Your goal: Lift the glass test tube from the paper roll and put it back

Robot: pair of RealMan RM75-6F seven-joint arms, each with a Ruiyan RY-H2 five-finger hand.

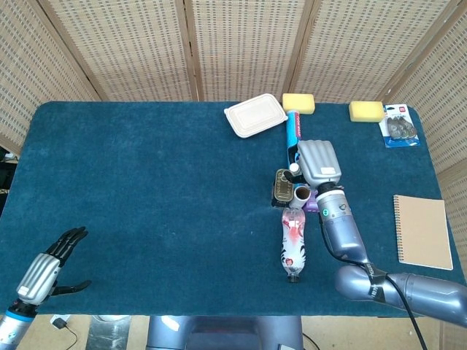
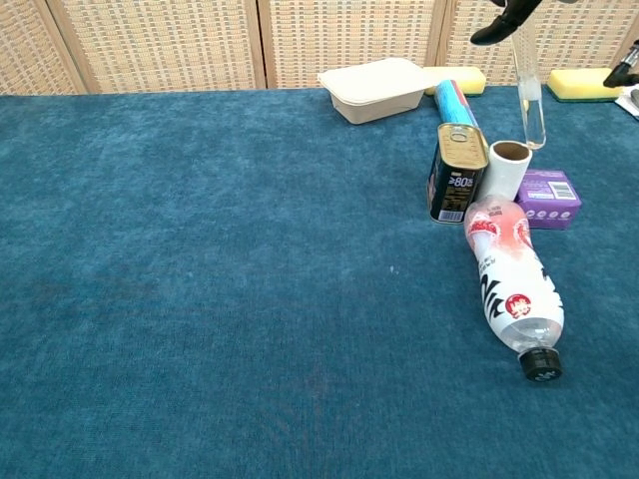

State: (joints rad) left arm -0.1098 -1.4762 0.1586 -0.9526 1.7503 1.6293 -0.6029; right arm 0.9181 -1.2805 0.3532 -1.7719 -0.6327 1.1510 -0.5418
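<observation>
blue carpeted table [image 2: 200, 299]: right hand [image 1: 319, 162] is gripping clear glass test tube [image 2: 530, 110] beside white paper roll [image 2: 507, 170]; misalignment is risking toppling it.

Blue cloth [image 2: 200, 249]; yellow sponges [image 1: 298, 103]; purple box [image 2: 550, 197]; clear test tube [image 2: 530, 100].

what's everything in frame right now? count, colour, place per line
glass test tube: 1, clear, held upright above the paper roll
paper roll: 1, white, upright beside the tin
tin: 1, gold and dark blue, left of the roll
plastic bottle: 1, clear with pink label, lying in front of the roll
purple box: 1, right of the roll
blue tube: 1, behind the tin
food container: 1, white, far edge
sponges: 2, yellow, far edge
blister pack: 1, blue, far right
notebook: 1, tan, right edge
table: blue cloth
left hand: open, near left corner
right hand: holds the test tube
</observation>
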